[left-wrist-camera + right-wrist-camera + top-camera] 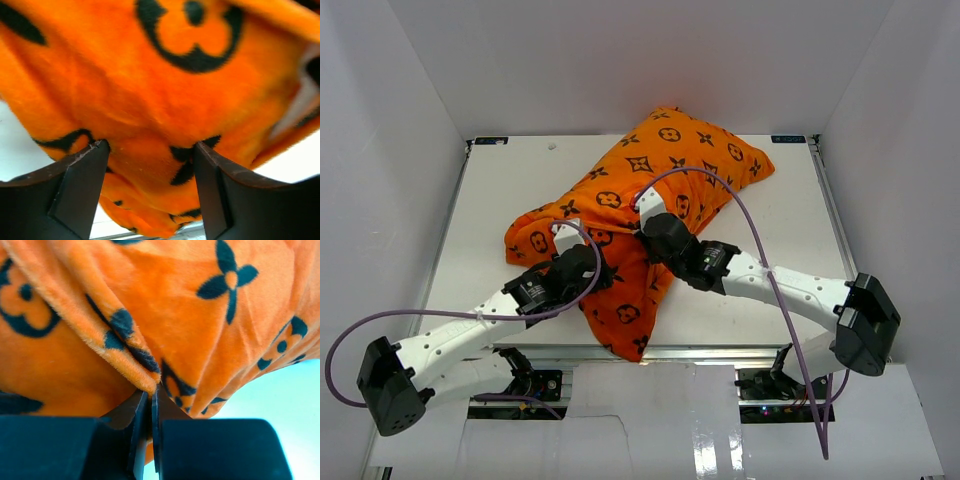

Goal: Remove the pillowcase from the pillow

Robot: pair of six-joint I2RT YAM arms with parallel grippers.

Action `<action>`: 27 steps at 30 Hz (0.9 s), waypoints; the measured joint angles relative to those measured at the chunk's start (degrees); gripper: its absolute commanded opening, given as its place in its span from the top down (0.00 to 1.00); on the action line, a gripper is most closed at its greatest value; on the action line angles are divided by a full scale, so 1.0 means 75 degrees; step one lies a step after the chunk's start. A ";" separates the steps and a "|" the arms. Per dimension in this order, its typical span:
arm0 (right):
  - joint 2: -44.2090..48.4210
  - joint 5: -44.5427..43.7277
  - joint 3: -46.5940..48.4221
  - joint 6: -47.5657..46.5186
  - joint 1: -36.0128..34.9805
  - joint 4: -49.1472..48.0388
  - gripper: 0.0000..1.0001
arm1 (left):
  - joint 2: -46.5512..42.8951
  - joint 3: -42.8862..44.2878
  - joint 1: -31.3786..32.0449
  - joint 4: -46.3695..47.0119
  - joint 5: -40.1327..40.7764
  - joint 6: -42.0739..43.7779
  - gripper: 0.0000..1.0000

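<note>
The orange pillowcase with black motifs lies diagonally across the white table, plump at the far right and loose and bunched at its near end. The white pillow is hidden inside it. My left gripper is open at the bunched near end. In the left wrist view its fingers stand wide apart with orange cloth hanging just beyond and between them. My right gripper is in the middle of the cover. In the right wrist view it is shut on a raised fold of the cloth.
White walls enclose the table on the left, far and right sides. Purple cables loop over both arms, and the right one arcs above the pillowcase. The loose near end of the cloth hangs to the table's front edge.
</note>
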State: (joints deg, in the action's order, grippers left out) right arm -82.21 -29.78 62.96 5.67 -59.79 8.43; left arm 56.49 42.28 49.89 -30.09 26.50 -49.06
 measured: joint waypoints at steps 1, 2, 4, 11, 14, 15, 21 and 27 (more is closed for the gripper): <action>0.0003 0.0052 -0.0073 0.0029 0.0082 -0.0032 0.92 | 0.0076 0.0000 0.0000 -0.0105 0.0105 -0.0085 0.42; 0.0015 0.0090 -0.0166 0.0070 0.0154 -0.0096 0.92 | 0.0102 0.0000 0.0003 -0.0213 0.0219 -0.0152 0.49; 0.0125 0.0198 -0.0449 0.0198 0.0294 -0.0254 0.92 | 0.0032 0.0000 0.0017 -0.0443 0.0417 -0.0318 0.72; 0.1058 0.0449 -0.1309 0.0603 0.0522 -0.0874 0.92 | -0.0985 -0.0122 0.0023 -0.1122 0.0793 -0.0723 1.00; 0.1169 0.0493 -0.1376 0.0737 0.0527 -0.1128 0.92 | -0.1297 -0.0125 0.0023 -0.1408 0.0994 -0.0976 1.00; 0.1169 0.0522 -0.1381 0.0769 0.0530 -0.1154 0.92 | -0.1329 -0.0122 0.0023 -0.1530 0.1081 -0.1093 1.00; 0.1169 0.0889 -0.1536 0.0848 0.0557 -0.1378 0.92 | -0.1291 -0.0064 0.0023 -0.2439 0.1512 -0.1851 1.00; 0.1163 0.1285 -0.1687 0.0889 0.0574 -0.1629 0.92 | -0.1667 0.0370 0.0020 -0.2611 0.1381 -0.1588 0.28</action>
State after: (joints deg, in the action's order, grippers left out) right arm -73.49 -20.14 50.30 12.34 -55.48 -3.79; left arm 43.99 45.06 50.04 -49.67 36.86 -60.97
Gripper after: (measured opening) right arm 0.083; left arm 0.421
